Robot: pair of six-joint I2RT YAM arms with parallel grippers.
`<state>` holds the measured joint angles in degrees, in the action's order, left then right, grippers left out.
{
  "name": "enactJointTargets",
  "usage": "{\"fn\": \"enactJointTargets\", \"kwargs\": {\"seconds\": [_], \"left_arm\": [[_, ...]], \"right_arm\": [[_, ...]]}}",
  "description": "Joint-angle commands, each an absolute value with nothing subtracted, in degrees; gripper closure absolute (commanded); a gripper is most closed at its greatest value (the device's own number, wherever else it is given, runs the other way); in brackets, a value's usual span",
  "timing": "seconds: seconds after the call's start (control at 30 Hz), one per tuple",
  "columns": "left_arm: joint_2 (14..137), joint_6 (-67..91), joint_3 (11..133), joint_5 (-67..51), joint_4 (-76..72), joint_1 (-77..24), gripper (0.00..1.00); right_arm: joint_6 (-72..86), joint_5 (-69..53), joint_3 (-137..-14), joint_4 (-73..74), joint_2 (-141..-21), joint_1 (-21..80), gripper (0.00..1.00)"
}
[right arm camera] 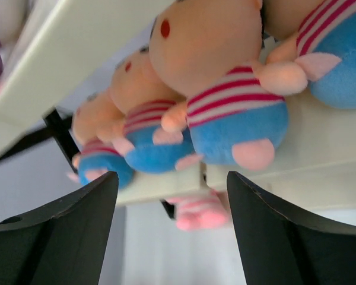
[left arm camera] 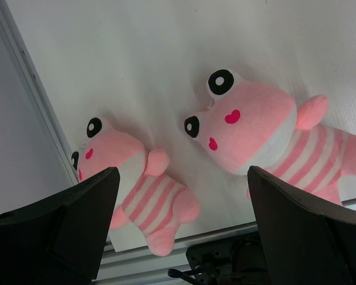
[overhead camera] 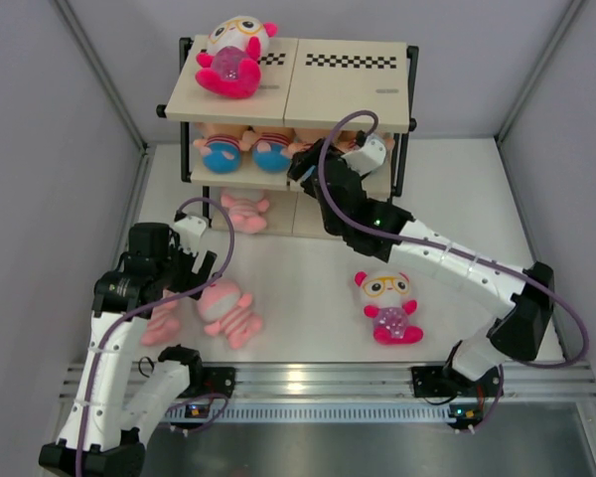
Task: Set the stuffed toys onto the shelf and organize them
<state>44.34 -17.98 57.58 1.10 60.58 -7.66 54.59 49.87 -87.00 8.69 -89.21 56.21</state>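
The shelf (overhead camera: 348, 94) stands at the back. A white-and-magenta toy (overhead camera: 233, 55) lies on its top board. Peach toys (overhead camera: 222, 147) sit in a row on the middle board, and a pink striped toy (overhead camera: 244, 211) is on the bottom tier. My right gripper (overhead camera: 303, 161) is open and empty at the front of the middle board; its wrist view (right arm camera: 172, 225) shows the peach toys (right arm camera: 225, 89) close ahead. My left gripper (overhead camera: 197, 270) is open and empty above two pink striped toys (left arm camera: 136, 178) (left arm camera: 267, 136) on the table. Another white-and-magenta toy (overhead camera: 388, 306) lies on the table at the right.
Grey walls close in the table on the left, right and back. A metal rail (overhead camera: 328, 378) runs along the near edge by the arm bases. The right half of the shelf's top board carries a checkered strip (overhead camera: 350, 61).
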Motion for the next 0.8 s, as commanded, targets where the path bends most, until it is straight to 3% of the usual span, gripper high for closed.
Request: {"fn": "enactJointTargets", "kwargs": {"seconds": [0.0, 0.2, 0.4, 0.6, 0.77], "left_arm": [[43.6, -17.8, 56.7, 0.5, 61.0, -8.0, 0.05], [43.2, -19.4, 53.7, 1.0, 60.9, -8.0, 0.05], [43.8, -19.7, 49.7, 2.8, 61.4, -8.0, 0.05], [42.9, -19.2, 49.3, 4.5, 61.4, -8.0, 0.04], [41.5, -19.2, 49.4, 5.1, 62.3, -8.0, 0.04]], "right_arm": [[44.1, 46.3, -89.1, 21.1, -83.8, 59.6, 0.26], [48.5, 41.8, -83.7, 51.6, -75.2, 63.5, 0.26], [71.7, 40.3, -66.6, 70.2, -63.9, 63.6, 0.25], [82.4, 33.8, -50.2, 66.0, -51.2, 63.5, 0.29], [84.1, 30.9, -46.5, 63.2, -55.2, 63.6, 0.28]]}}
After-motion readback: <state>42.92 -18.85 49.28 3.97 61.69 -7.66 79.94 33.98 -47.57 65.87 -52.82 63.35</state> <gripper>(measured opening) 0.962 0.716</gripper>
